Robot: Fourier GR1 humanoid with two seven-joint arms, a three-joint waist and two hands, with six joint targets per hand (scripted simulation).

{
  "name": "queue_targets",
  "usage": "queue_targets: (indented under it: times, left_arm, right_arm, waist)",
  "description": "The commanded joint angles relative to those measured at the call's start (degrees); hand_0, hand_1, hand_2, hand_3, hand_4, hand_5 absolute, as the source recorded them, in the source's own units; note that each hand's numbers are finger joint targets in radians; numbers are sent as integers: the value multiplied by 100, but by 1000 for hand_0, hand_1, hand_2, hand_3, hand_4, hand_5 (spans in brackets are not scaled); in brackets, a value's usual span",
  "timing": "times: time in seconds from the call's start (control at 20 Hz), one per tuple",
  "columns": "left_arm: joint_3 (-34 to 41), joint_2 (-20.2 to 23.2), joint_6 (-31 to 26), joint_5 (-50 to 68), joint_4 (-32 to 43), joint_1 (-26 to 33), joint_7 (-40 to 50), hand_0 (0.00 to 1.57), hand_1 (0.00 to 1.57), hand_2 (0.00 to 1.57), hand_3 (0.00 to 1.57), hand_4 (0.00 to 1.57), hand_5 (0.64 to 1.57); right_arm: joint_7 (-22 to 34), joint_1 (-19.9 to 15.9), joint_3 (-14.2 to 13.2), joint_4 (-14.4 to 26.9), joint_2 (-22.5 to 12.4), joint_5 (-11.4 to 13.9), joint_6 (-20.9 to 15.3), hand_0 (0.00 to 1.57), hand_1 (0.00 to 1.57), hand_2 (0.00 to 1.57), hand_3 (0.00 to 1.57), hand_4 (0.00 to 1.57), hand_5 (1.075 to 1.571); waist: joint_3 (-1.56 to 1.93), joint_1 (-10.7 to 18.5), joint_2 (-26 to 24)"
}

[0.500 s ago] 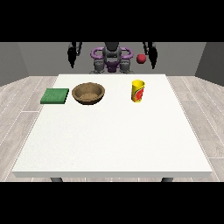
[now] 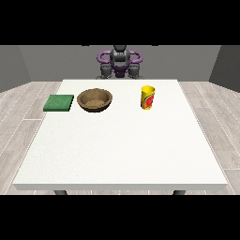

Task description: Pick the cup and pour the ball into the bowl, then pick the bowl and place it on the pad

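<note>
From where I sit, the near half of the white table (image 2: 122, 159) carries none of the task's things; they all sit in a row toward the far edge. Reading that row, I judge the task has not started: the yellow cup (image 2: 147, 97) stands upright on the table at the view's right, with nothing touching it. It is a straight-sided yellow cup with a red mark on its side, and I can't see the ball from this angle; if it is inside, the rim hides it. Well to the cup's left sits the brown bowl (image 2: 94, 100), wide and shallow, wood-coloured, resting flat with its mouth up and, as far as I can tell, nothing in it. Just beside the bowl, further left and apart from it, lies the green pad (image 2: 58, 102), a flat square with nothing on it. So every step is left, by my reckoning: picking the cup, tipping the ball into the bowl, then carrying the bowl over onto the pad. Beyond the far edge I see the robot (image 2: 120, 62), with purple loops on its torso. Neither hand is in view that I can make out, so I cannot tell how the fingers stand or whether anything is held; certainly nothing on the table is in a grasp.
</note>
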Motion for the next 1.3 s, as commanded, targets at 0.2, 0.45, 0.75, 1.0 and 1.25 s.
queue_targets:
  times: [0.2,0.45,0.75,1.0,1.25]
  left_arm:
    - [-23,-254,-43,1137,-785,206,1557,0,0,0,0,0,1539]
    - [20,-138,-124,953,-964,-275,1106,0,0,0,0,0,1520]
    - [721,262,-59,760,-417,-1741,355,0,0,0,0,0,1512]
    - [1003,655,-344,491,67,-2013,-486,0,0,0,0,0,1472]
    - [1463,935,-400,327,1278,-2264,-1339,0,0,0,0,0,1434]
  right_arm:
    - [1444,113,2052,-271,341,127,-2244,0,0,0,0,625,1568]
    - [2172,-1579,2102,-297,346,782,-2480,0,0,0,0,356,1569]
    - [1110,-2011,1416,-230,66,552,-1737,0,0,0,0,0,1569]
    - [376,-2075,1134,-224,-17,375,-1450,0,0,0,0,0,1570]
    - [681,-2129,1174,-664,17,248,-1197,0,0,0,0,0,1566]
  waist:
    - [0,349,-848]
    - [-3,31,375]
    - [6,-417,2261]
    - [5,-563,3097]
    - [0,-937,3208]
